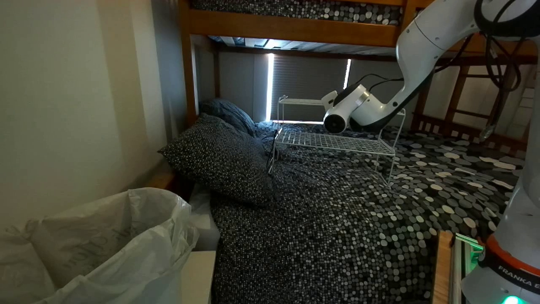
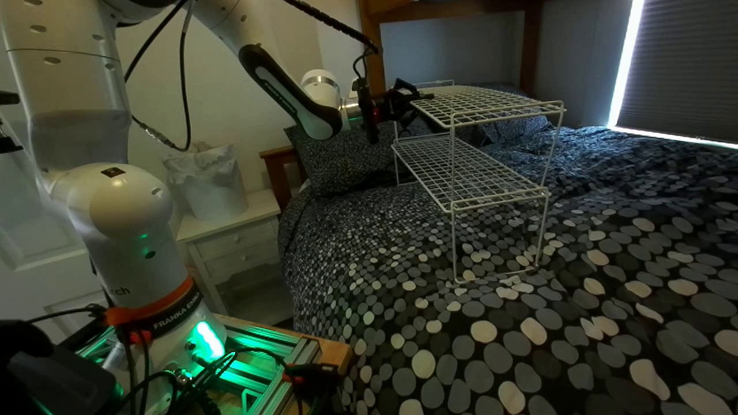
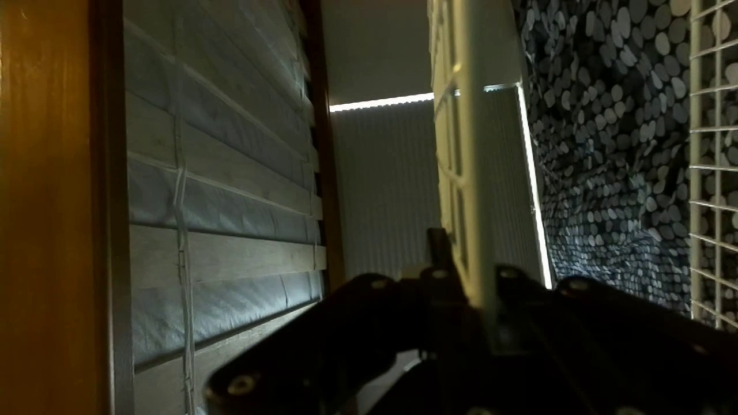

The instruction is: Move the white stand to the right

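The white stand is a wire rack with two grid shelves, one above the other, and thin rod legs. It stands on the bed in both exterior views (image 1: pixel 333 141) (image 2: pixel 484 102). My gripper (image 2: pixel 424 97) is at the long edge of its upper shelf in an exterior view. In the wrist view that shelf edge (image 3: pixel 474 127) runs between the dark fingers (image 3: pixel 474 265), which are closed on it from both sides. Part of the lower shelf (image 3: pixel 696 173) shows at the right of the wrist view. In an exterior view the arm's wrist (image 1: pixel 348 110) hides the fingers.
Dark pillows (image 1: pixel 223 160) lie beside the stand's far end. The patterned bedspread (image 2: pixel 576 323) spreads under it. The wooden upper bunk rail (image 1: pixel 295 27) and slats (image 3: pixel 230 248) are overhead. A bag-lined bin (image 2: pixel 210 178) stands on a white nightstand (image 2: pixel 242 236).
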Tool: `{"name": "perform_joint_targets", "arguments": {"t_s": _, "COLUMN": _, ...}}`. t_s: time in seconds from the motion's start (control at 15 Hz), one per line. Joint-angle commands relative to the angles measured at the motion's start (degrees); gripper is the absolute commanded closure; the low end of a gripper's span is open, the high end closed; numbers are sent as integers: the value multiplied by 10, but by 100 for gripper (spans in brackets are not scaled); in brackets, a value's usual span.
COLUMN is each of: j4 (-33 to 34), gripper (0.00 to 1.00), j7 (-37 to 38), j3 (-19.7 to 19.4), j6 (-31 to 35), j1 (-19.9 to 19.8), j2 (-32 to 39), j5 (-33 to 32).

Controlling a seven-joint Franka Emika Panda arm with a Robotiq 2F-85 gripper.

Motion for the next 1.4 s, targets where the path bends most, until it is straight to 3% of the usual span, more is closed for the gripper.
{"name": "perform_joint_targets", "arguments": {"t_s": 0.0, "j4": 31, "gripper": 98, "j7": 39, "j3": -8, "j6": -44, "j1": -1, "j2": 3, "j5": -41}}
{"name": "perform_joint_targets", "arguments": {"t_s": 0.67, "j4": 66, "gripper": 98, "j7": 12, "j3": -36, "j6": -50, "j1": -24, "j2": 21, "j5": -85}}
{"name": "perform_joint_targets", "arguments": {"t_s": 1.33, "j4": 71, "gripper": 98, "j7": -78, "j3": -69, "j6": -77, "j1": -49, "j2": 20, "j5": -67}}
